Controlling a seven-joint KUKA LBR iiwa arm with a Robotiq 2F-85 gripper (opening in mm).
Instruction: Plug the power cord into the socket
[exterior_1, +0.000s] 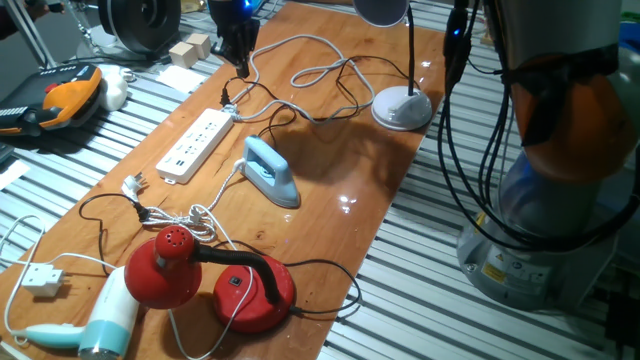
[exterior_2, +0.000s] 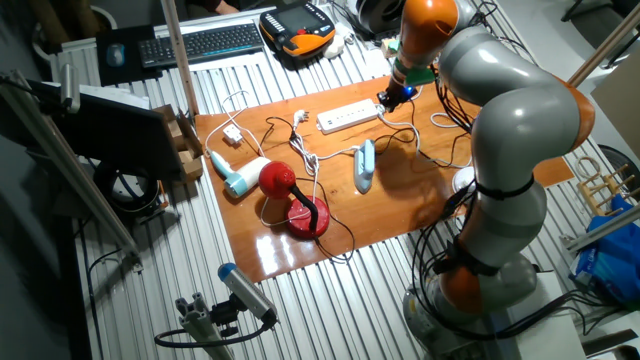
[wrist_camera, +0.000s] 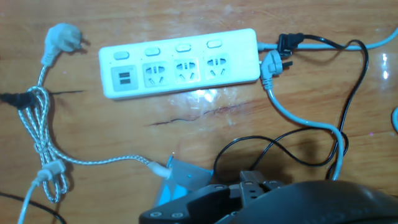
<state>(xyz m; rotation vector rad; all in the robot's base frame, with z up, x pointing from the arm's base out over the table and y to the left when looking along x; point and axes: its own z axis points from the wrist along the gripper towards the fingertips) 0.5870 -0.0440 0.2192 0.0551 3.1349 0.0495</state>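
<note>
One socket (wrist_camera: 180, 62), a long flat white strip, lies on the wooden worktop (exterior_1: 330, 230); the hand view shows three outlets in a row, four buttons above them and a small USB panel at one end. One power cord (wrist_camera: 348, 81), thin and black, ends in a small black plug (wrist_camera: 287, 42) that lies on the wood just beside the strip's cable end, next to a pale grey plug (wrist_camera: 271, 65); it is not in any outlet. A third plug, grey on a braided cord (wrist_camera: 61, 37), lies past the strip's opposite end.

Also on the worktop: one light-blue iron (exterior_1: 270, 172), one red desk lamp (exterior_1: 215, 275), one white desk lamp (exterior_1: 403, 105) and one pale blue hair dryer (exterior_1: 95, 325). A small white plug block (exterior_1: 42, 279) rests on the wood.

The wooden sheet is glossy and shows glare spots. An orange and black pendant (exterior_1: 55, 100) lies at the far edge, and a keyboard (exterior_2: 205, 40) sits beyond the table in the other fixed view.

The grey and orange arm (exterior_2: 500, 120) reaches over the far end of the worktop, with the gripper (exterior_1: 238, 50) pointing down above the strip's cable end, clear of the wood. The fingers are closed, and nothing is seen between them.
</note>
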